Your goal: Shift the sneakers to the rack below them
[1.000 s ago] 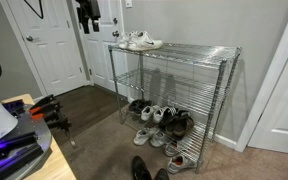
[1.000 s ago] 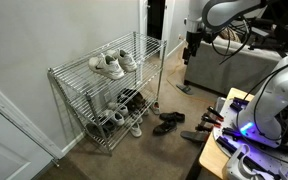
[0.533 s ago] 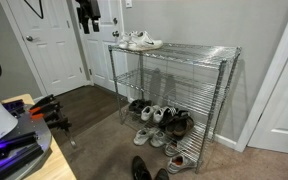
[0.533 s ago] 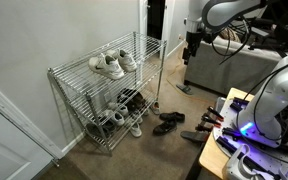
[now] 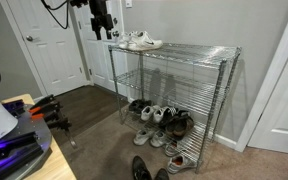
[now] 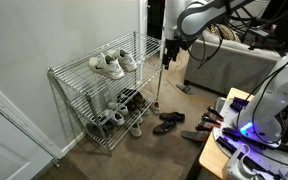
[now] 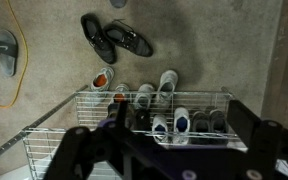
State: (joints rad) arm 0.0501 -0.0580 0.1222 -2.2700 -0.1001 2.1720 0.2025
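Observation:
The white sneakers point(image 5: 139, 41) point(image 6: 112, 64) sit side by side on the top wire tier of the chrome shelving unit, at one end. The rack point(image 5: 179, 82) point(image 6: 106, 95), the tier just below them, looks bare. My gripper point(image 5: 101, 30) point(image 6: 168, 58) hangs in the air in front of the unit's long side, at about top-tier height, apart from the sneakers. In the wrist view its jaws point(image 7: 169, 150) are spread wide and empty. Between them, through the wire, a white pair point(image 7: 168, 126) shows; I cannot tell which tier it is on.
Mixed white and dark shoes point(image 5: 162, 120) point(image 6: 119, 110) fill the lower tiers and floor. A glossy black pair point(image 5: 144, 168) point(image 6: 167, 123) point(image 7: 114, 40) lies on the carpet in front. A white door point(image 5: 54, 45) is near the arm, and a grey couch point(image 6: 229, 65) stands behind it.
The arm has swung towards the long front of the shelving unit, and the gripper now hangs in front of it, between its ends. The sneakers have not moved.

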